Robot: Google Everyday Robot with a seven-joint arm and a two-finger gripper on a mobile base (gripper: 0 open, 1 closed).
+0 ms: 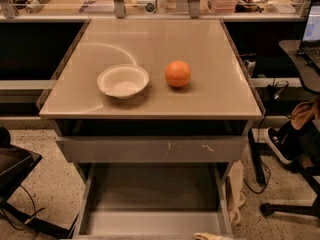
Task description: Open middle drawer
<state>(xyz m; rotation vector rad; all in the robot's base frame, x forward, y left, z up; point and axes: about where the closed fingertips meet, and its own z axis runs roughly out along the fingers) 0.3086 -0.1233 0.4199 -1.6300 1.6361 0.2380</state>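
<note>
The middle drawer (150, 191) stands pulled out toward me below the table top, and its shallow grey tray interior is in plain view. Its front lies at the bottom edge of the view, mostly cut off. Above it is the wide grey front with white scratch marks (150, 149), which is closed. Only a small pale tip of my gripper (210, 236) shows at the bottom edge, by the right end of the pulled-out drawer's front.
A white bowl (123, 81) and an orange (178, 74) sit on the beige table top (210, 44). An office chair base (287, 206), cables and a person's shoe (275, 144) are on the right. A dark object (15, 169) stands on the floor at left.
</note>
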